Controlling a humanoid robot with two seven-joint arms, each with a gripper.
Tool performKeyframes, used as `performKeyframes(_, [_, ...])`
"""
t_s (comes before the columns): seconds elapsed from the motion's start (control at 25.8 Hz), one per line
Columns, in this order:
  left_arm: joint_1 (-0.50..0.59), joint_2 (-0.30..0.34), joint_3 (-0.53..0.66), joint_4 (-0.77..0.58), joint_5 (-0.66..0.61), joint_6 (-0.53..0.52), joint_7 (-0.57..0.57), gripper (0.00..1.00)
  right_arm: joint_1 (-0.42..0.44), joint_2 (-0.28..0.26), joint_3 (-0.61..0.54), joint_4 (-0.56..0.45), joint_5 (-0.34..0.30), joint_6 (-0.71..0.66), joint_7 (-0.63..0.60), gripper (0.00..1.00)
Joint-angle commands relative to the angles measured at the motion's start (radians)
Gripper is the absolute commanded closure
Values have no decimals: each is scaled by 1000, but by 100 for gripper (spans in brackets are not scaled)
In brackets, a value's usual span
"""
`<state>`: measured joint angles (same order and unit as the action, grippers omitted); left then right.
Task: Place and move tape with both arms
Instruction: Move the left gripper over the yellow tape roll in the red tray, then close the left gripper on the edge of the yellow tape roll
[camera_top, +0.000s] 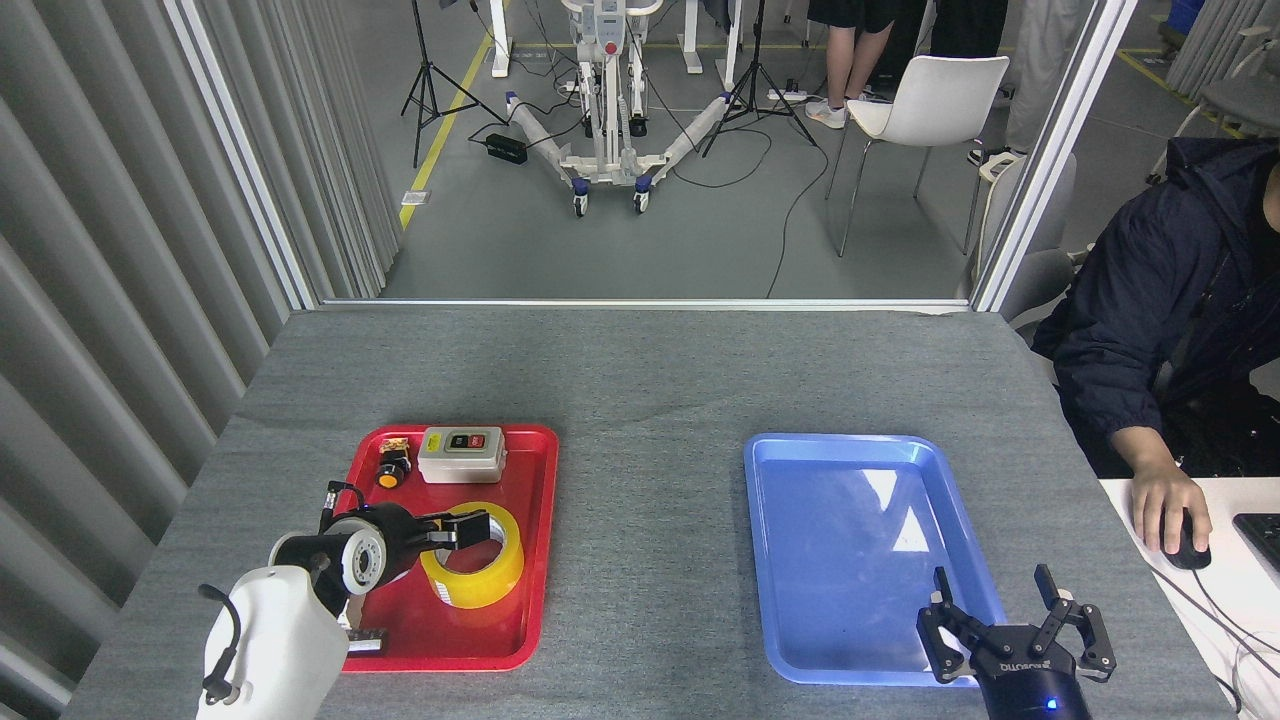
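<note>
Single head view: looked forward and down, from close range, across the bench (640, 380) toward open floor beyond.

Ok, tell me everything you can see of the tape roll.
The tape is a wide roll of translucent yellow packing tape with a white inner core, glossy like plastic film. It lies flat, its hole facing up, in the middle of the red tray, nearer than the grey switch box. The left gripper reaches in from the left over its left rim, fingers at the hole; whether they grip it cannot be told.
</note>
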<state>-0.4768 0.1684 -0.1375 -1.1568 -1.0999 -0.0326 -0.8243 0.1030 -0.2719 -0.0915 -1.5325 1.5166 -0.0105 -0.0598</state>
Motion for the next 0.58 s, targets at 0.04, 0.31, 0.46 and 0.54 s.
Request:
performKeyframes(0.04, [-39,0,-36,91,-5,16,-4,0,-3,-4,7,-1,-12,12,-2,0])
performKeyframes(0.31, [-72,2,-93,138,-11,57,-4,0,-34,-7,75,-8,-18,115,-2,0])
performKeyframes(0.46, [-83,2,-102,161,-11,51,-2,0,-34,-7,76,-5,-22,106,-11,0])
performKeyframes(0.54, [-86,2,-111,177,-11,49,1,0,-32,-6,78,-3,-52,90,-12,0])
